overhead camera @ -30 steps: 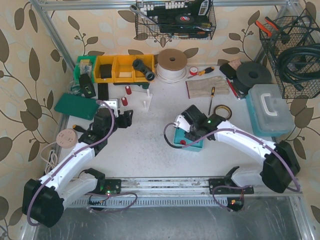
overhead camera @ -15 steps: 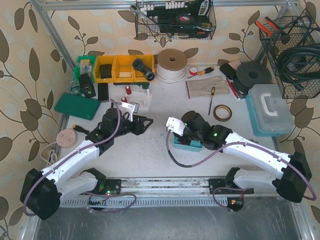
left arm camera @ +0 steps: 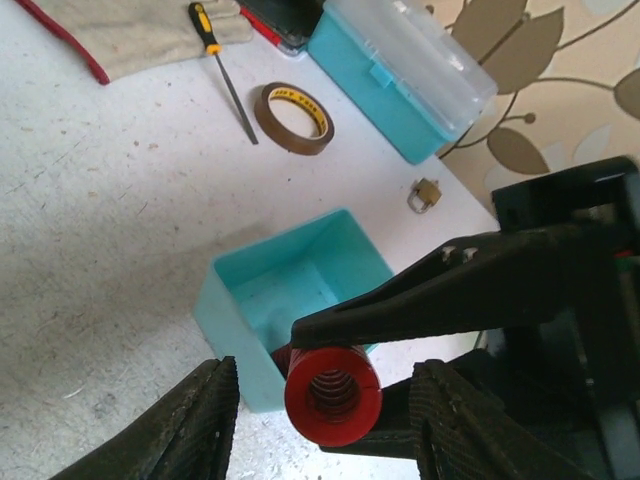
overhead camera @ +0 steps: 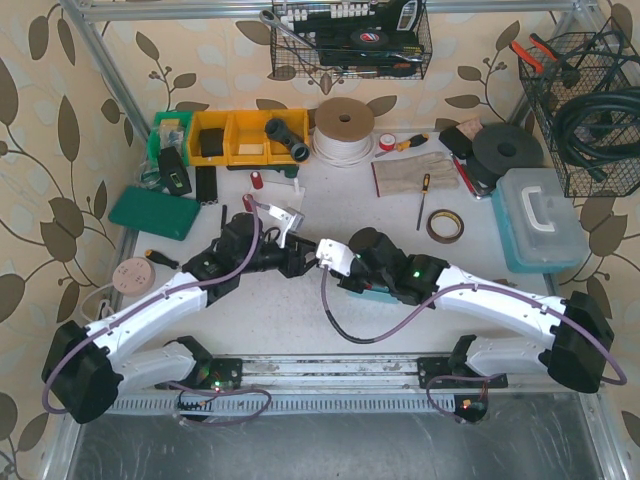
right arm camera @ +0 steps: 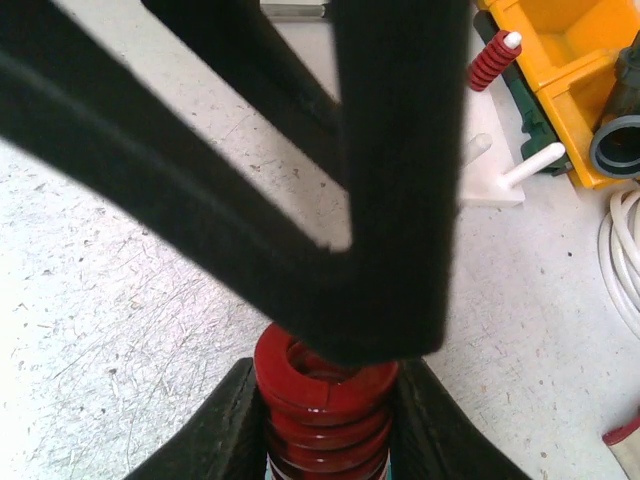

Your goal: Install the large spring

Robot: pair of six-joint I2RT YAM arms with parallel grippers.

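The large red spring (left arm camera: pixel 333 392) is clamped between my right gripper's fingers (left arm camera: pixel 450 285), held in the air above the table with its open end facing my left wrist camera. My right gripper (right arm camera: pixel 325 425) is shut on the spring (right arm camera: pixel 325 400). My left gripper (left arm camera: pixel 335 420) is open, with one finger (left arm camera: pixel 205 420) on each side of the spring's end and a gap on both sides. In the top view the two grippers (overhead camera: pixel 290 258) (overhead camera: pixel 326 258) meet tip to tip at the table's middle; the spring is hidden there. The white peg stand (right arm camera: pixel 497 172) lies beyond.
A small teal box (left arm camera: pixel 290 290) sits under the right arm. A small red spring (right arm camera: pixel 492 62) stands on a peg by the yellow bins (right arm camera: pixel 560 60). A tape roll (left arm camera: pixel 291 117), a screwdriver (left arm camera: pixel 225 70) and a teal toolbox (left arm camera: pixel 400 70) lie to the right.
Both arms have swung towards each other. My right gripper has carried the spring left from the teal box. My left gripper now straddles the spring's end.
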